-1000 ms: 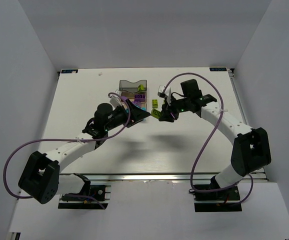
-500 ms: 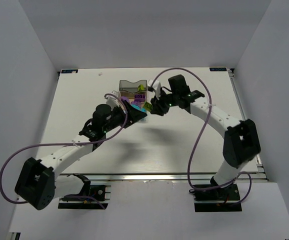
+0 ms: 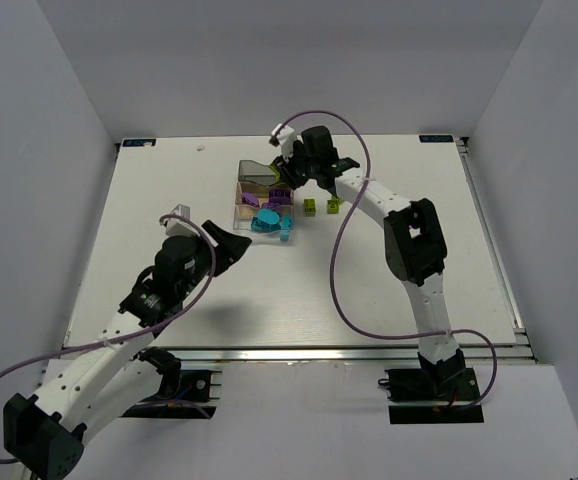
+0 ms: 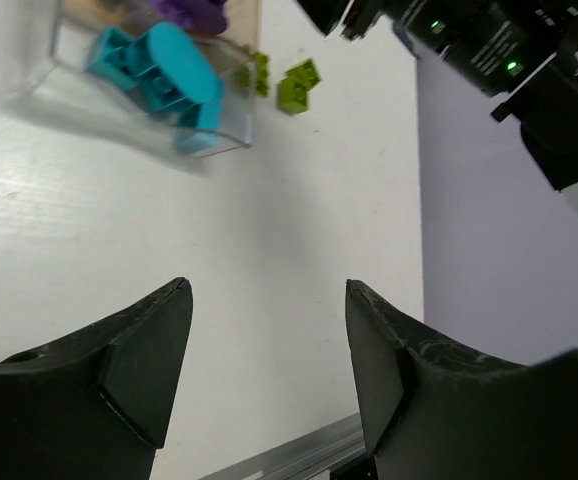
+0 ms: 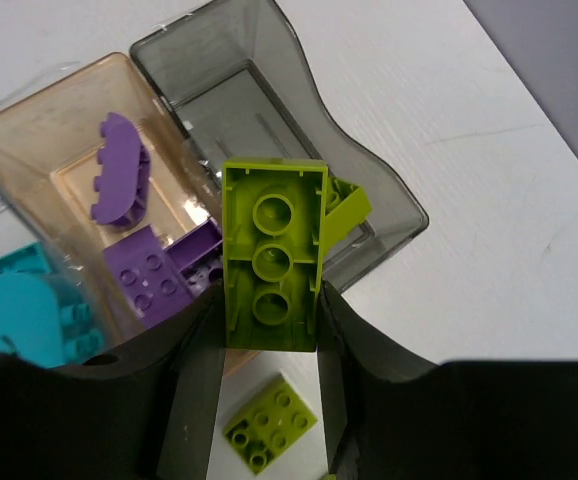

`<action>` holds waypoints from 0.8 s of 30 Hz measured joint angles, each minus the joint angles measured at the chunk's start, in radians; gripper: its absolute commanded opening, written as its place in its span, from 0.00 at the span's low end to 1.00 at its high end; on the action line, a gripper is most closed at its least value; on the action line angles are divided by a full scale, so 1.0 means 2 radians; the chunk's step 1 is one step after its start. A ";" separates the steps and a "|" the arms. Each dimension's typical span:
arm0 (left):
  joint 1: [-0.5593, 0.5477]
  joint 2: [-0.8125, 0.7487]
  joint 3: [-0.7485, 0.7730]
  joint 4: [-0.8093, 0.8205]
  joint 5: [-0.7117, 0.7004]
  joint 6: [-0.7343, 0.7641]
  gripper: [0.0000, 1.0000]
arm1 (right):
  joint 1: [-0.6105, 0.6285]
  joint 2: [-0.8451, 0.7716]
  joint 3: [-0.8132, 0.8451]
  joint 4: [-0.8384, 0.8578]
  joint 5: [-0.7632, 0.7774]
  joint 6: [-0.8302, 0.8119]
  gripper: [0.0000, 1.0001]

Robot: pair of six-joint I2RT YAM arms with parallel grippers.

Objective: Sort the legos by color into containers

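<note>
— Right hand (image 5: 269, 345) is clamped on a lime brick (image 5: 271, 255) by its long sides, hollow underside facing the wrist camera. Why hold it there?
— It hangs over the grey bin (image 5: 234, 110), which I judge is meant for lime. The amber bin (image 5: 24, 150) next to it has the purple bricks (image 5: 144, 270), and the clear bin (image 4: 231, 128) has the cyan bricks (image 4: 159, 65).
— And the left hand (image 4: 269, 360)?
— Spread wide, gripping nothing, above bare tabletop (image 4: 299, 250); probably keeping out of the way.
— Materials?
— Glossy hard plastic bricks, studs on one face and tubes beneath; one purple piece is rounded. The bins are thin, see-through, flare-walled, side by side in a row.
— What remains?
— Loose lime bricks (image 3: 310, 206) lie on the tabletop just beside the bins.
</note>
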 measured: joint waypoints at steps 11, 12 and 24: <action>0.000 -0.035 -0.027 -0.068 -0.030 -0.020 0.74 | 0.003 0.091 0.071 0.080 0.029 0.009 0.28; 0.000 -0.035 -0.027 -0.071 -0.031 -0.020 0.74 | 0.003 0.095 0.076 0.084 0.030 0.009 0.35; 0.000 -0.014 -0.025 -0.065 -0.034 -0.013 0.76 | 0.003 0.100 0.058 0.115 0.030 0.008 0.66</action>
